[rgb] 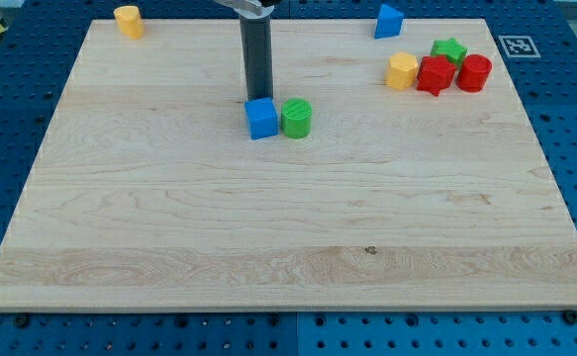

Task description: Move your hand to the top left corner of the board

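my tip (257, 99) is sitting just above the blue cube (261, 119), at that cube's upper edge and seemingly touching it, though i cannot tell for certain whether there is contact. there are no jaws on this rod, so there is nothing to be apart or together; it is simply a bare end resting at table height.

the goal, the top left corner of the board (100, 198), is lying well up and to the view's left of the blue cube. a yellow cylinder (128, 21) is standing close to that corner, also far to the left of the blue cube and above it.

judging from this, the task is not yet done: my tip is sitting nearer the board's middle than its corner, and the whole leftward and upward travel is remaining. the path from the blue cube toward the corner is looking free of blocks until the yellow cylinder, which i am likely needing to stop short of or skirt.

a green cylinder (296, 118) is standing very close to the blue cube on its right. well to the right and higher, a blue wedge-like block (388, 21), a yellow block (402, 72), a green star-like block (449, 49), a red star-like block (433, 75) and a red cylinder (474, 73) are clustering.
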